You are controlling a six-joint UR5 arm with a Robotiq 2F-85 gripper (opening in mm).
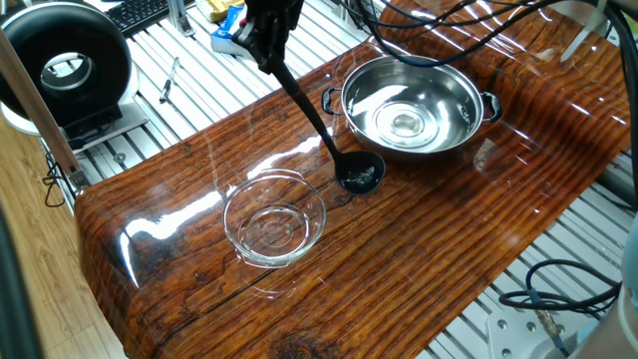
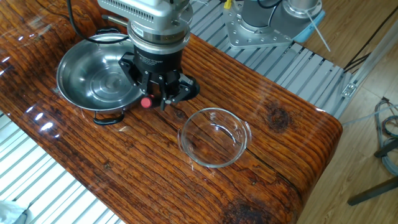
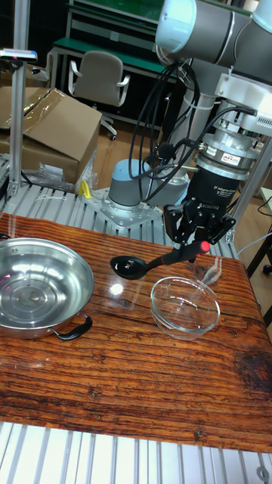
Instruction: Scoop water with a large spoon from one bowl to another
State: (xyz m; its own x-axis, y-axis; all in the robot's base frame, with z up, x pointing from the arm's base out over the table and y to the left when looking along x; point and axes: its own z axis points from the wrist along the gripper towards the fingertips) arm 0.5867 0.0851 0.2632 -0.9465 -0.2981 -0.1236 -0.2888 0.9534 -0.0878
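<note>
My gripper (image 2: 159,99) is shut on the upper end of the large spoon's handle, next to its red mark (image 3: 204,246). This black ladle (image 1: 309,110) slants down, and its cup (image 1: 361,174) hangs just over the wood between the two bowls, close to the steel bowl's rim. The steel bowl (image 1: 454,95) holds water (image 1: 404,123) that shows only as glints. In front of it the glass bowl (image 1: 239,204) stands upright. The same ladle cup (image 2: 188,87) and cup (image 3: 128,265) sit beside the steel bowl (image 2: 74,62) (image 3: 75,276) and near the glass bowl (image 2: 239,127) (image 3: 162,291).
A black round device (image 1: 70,65) stands off the table's left end on the slatted metal frame. Dark cables (image 1: 558,279) lie beyond the near right edge. The arm's grey base (image 2: 267,18) is mounted behind the table. A cardboard box (image 3: 45,128) sits in the background.
</note>
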